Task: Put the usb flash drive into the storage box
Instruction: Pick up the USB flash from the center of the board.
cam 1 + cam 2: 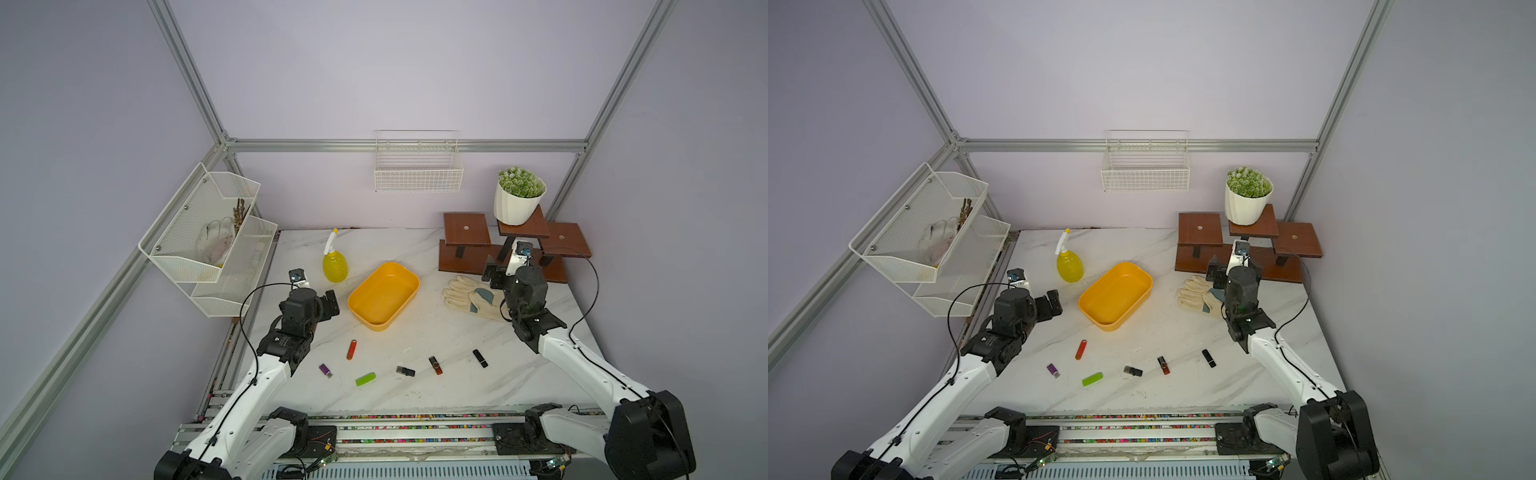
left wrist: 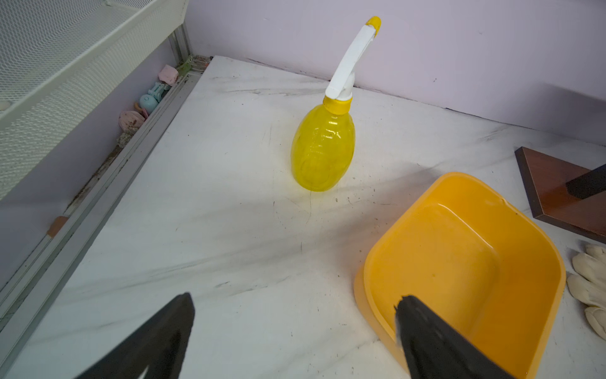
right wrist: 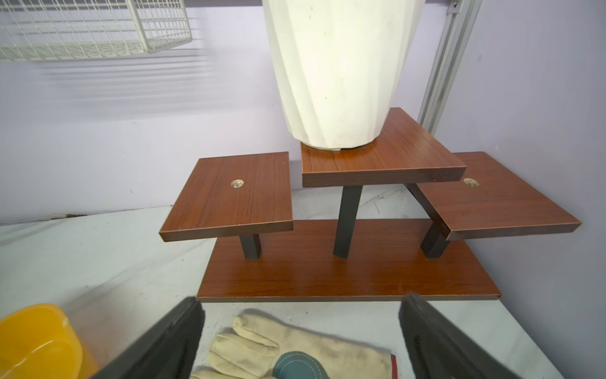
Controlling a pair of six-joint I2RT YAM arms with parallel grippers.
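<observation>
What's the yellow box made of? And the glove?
The storage box looks like smooth, slightly glossy yellow plastic: light glints on its walls. The glove seems soft cream leather or cloth, creased, with a stitched blue-grey patch.

Six usb flash drives (image 1: 405, 371) lie at six o'clock from the one storage box (image 1: 384, 297): orange drive (image 1: 351, 349), purple drive (image 1: 325, 370), green drive (image 1: 365, 378), grey drive (image 1: 405, 371), red-black drive (image 1: 435, 365), black drive (image 1: 480, 358). One spray bottle (image 1: 335, 268), one potted plant (image 1: 517, 205), one wooden stand (image 1: 465, 228), one wire basket (image 1: 417, 179), one mesh rack (image 1: 195, 232), one glove (image 1: 467, 295) at the box's three o'clock.
</observation>
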